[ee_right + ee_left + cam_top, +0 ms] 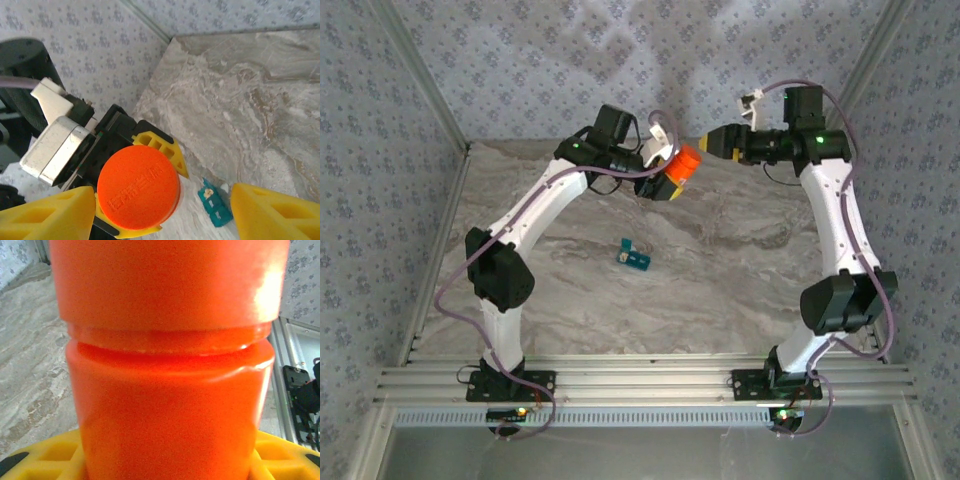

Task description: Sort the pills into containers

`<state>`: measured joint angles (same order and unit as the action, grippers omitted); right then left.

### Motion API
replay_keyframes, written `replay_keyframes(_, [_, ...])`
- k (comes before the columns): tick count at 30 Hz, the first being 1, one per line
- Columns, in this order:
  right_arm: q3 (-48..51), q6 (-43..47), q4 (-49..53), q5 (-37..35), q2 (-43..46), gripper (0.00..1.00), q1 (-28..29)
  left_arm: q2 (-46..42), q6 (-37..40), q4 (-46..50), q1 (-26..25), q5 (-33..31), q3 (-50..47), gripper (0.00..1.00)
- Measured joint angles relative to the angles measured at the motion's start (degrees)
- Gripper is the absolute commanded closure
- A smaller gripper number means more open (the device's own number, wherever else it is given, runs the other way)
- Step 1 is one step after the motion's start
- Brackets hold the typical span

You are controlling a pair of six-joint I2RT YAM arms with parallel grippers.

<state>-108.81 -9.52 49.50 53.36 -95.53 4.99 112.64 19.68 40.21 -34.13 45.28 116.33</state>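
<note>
Sorting apparently not begun: orange cylindrical plastic pill bottle, cap on, clamped aloft in left tool; right tool wide, empty, flanking cap; teal plastic compartment strip mid-surface, well apart.

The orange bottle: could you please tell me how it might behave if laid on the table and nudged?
The orange bottle is a smooth cylinder with a round cap, so on its side it would probably roll across the flat table. Its glossy wall looks rigid, yet may slip in a loose grip.
</note>
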Motion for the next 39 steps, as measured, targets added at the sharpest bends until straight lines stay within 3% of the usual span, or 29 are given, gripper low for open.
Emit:
replay_keyframes(14, [-3.58, 6.84, 8.94, -0.2, -2.56, 0.35, 4.5, -0.02, 0.46, 2.27, 0.0, 0.85, 0.0, 1.0])
replay_keyframes(24, [-3.85, 7.37, 9.2, -0.83, -3.17, 0.63, 5.16, -0.04, 0.46, 2.97, 0.15, 1.46, 0.0, 1.0])
replay_keyframes(28, [-3.82, 6.99, 8.98, -1.22, -3.17, 0.68, 5.49, -0.04, 0.46, 3.28, 0.31, 1.46, 0.0, 1.0])
replay_keyframes(34, [0.68, 2.16, 3.32, -2.43, -1.86, 0.72, 6.03, -0.11, -0.28, 3.26, 0.5, -0.7, -0.44, 1.0])
replay_keyframes(39, [7.89, -7.96, -4.5, -5.66, 0.85, 0.73, 6.78, -0.79, -1.27, 0.87, 0.26, -4.2, -3.26, 1.0])
